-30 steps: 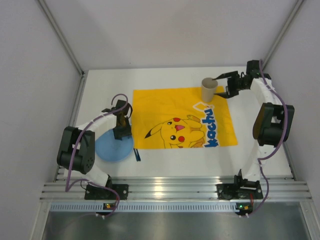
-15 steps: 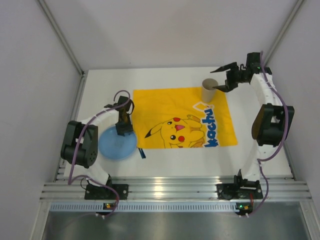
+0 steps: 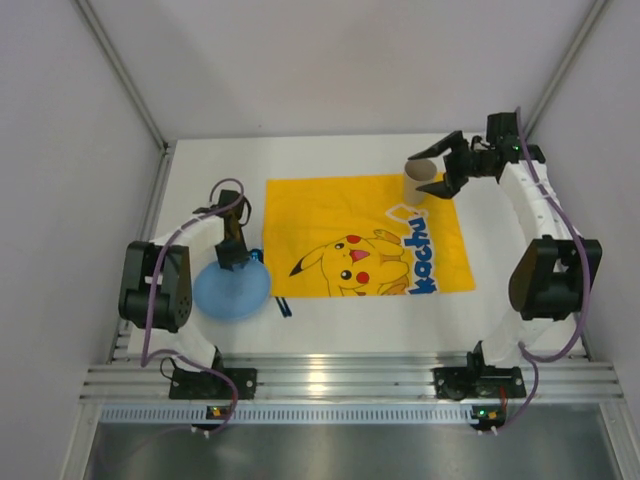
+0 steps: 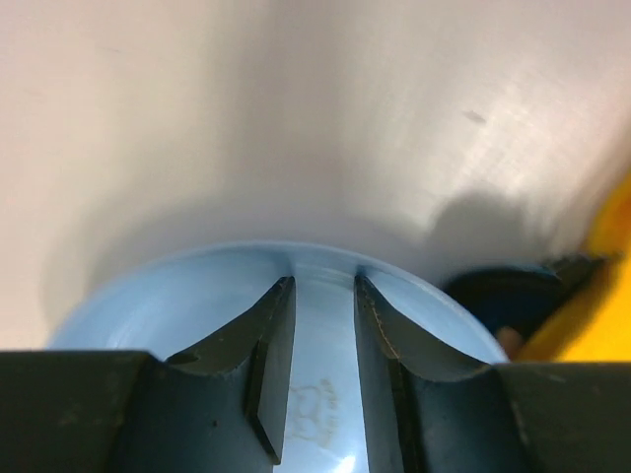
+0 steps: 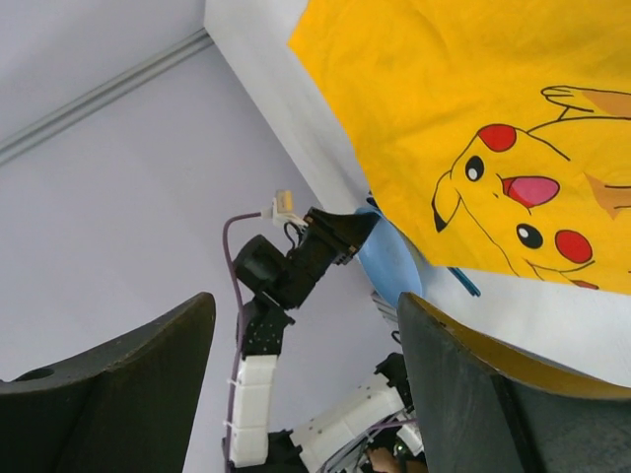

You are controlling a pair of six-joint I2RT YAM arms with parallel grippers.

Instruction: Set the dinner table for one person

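Observation:
The white dinner table (image 3: 205,185) carries a yellow Pikachu mat (image 3: 365,235). A tan paper cup (image 3: 418,180) stands upright on the mat's far right corner. My right gripper (image 3: 436,171) is open just right of the cup, one finger behind it and one in front; in the right wrist view (image 5: 306,301) nothing is between the fingers. A light blue plate (image 3: 232,292) lies left of the mat. My left gripper (image 3: 233,256) touches it just inside its far rim, not gripping it; in the left wrist view (image 4: 323,281) the narrow-set fingers (image 4: 271,355) sit on the plate (image 4: 148,305).
A thin blue utensil (image 3: 281,308) lies by the mat's near left corner. A dark blue thing (image 4: 508,301) lies beside the plate at the mat's edge. Grey panels wall in the left, back and right. A silver rail (image 3: 330,380) runs along the near edge.
The left gripper and plate shifted slightly toward the mat, then back left. The right gripper lifted away from the cup, still open.

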